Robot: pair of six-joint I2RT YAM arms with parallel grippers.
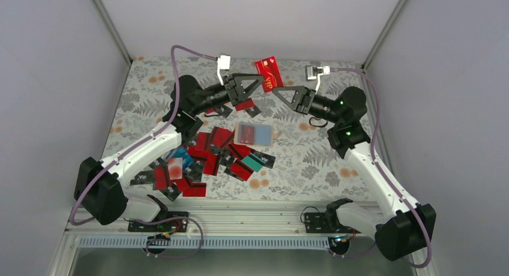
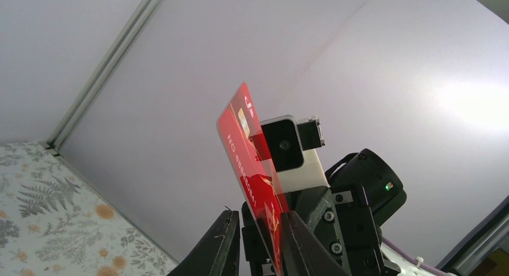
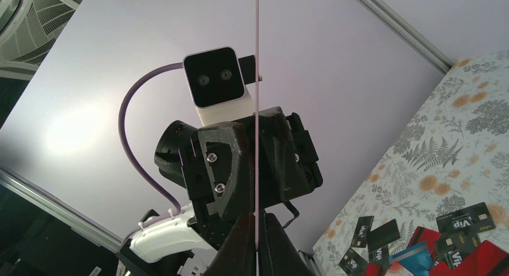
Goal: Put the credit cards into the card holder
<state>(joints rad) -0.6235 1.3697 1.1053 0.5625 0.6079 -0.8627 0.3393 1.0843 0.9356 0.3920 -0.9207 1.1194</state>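
A red credit card (image 1: 269,74) marked VIP is held up in the air above the far middle of the table, between both grippers. My right gripper (image 1: 277,90) is shut on it; in the right wrist view the card (image 3: 256,78) shows edge-on as a thin line rising from the closed gripper (image 3: 257,231). My left gripper (image 1: 258,81) is open around the same card (image 2: 249,159). In the left wrist view (image 2: 261,237) the card leans on one finger, with a gap to the other. The tan card holder (image 1: 254,134) lies open on the table, its bluish sleeves up.
Many red, black and teal cards (image 1: 207,159) lie heaped left of centre on the floral tablecloth (image 1: 312,162), and some show in the right wrist view (image 3: 462,240). A few black cards (image 1: 252,111) lie under the left gripper. Grey walls enclose the table.
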